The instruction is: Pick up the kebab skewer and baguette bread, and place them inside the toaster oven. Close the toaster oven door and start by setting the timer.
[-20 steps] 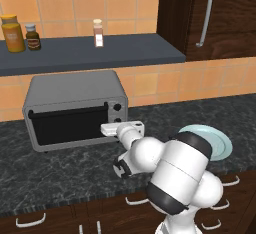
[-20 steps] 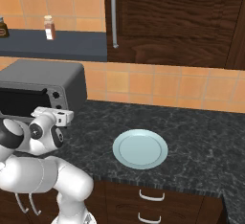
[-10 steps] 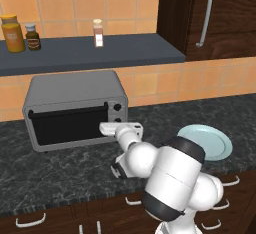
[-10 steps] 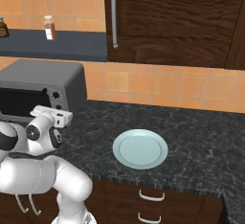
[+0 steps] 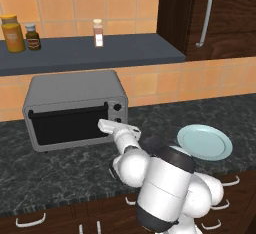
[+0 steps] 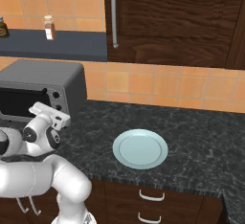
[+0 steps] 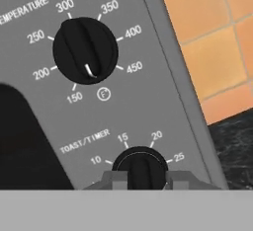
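Timer knob [image 7: 141,168] is sitting clenched between the gripper [image 7: 143,179] fingers at six o'clock, arm edging closer than a second ago, oven [image 5: 75,108] door shut — start step underway.

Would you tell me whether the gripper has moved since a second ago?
Yes. The gripper has shifted slightly left and up along the toaster oven, toward its knobs.

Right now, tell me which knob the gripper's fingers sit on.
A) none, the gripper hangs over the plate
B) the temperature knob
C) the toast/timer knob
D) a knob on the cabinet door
C: in the hand view the gripper has a finger on either side of the toast/timer knob, while the temperature knob stands free above it.
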{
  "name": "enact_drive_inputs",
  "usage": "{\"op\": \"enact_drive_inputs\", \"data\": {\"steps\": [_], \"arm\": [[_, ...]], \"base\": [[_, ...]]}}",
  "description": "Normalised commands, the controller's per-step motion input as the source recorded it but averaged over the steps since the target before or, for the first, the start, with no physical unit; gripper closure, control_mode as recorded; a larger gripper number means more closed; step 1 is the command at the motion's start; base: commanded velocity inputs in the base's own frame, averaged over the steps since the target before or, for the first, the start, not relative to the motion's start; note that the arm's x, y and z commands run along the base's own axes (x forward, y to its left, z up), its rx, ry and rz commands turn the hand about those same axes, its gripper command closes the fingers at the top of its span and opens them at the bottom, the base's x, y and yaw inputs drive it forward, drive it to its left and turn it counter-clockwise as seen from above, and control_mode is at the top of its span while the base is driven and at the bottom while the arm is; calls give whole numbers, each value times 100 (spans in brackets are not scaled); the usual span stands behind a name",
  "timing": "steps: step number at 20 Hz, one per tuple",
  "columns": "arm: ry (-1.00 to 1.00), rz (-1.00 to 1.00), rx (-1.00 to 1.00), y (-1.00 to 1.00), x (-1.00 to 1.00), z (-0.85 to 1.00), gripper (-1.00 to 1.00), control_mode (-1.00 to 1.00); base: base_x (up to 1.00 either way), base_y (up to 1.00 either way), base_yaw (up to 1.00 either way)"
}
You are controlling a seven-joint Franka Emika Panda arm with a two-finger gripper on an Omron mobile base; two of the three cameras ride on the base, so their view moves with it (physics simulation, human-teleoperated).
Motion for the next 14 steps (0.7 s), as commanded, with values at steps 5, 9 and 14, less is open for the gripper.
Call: {"op": "enact_drive_inputs", "data": {"steps": [5,9,14], "arm": [[-22,0,33,0,17,-4,100,-100],[-20,0,33,0,25,-5,100,-100],[-20,0,33,0,25,-5,100,-100]], "base": [[0,0,0],[0,0,0],[0,0,0]]}}
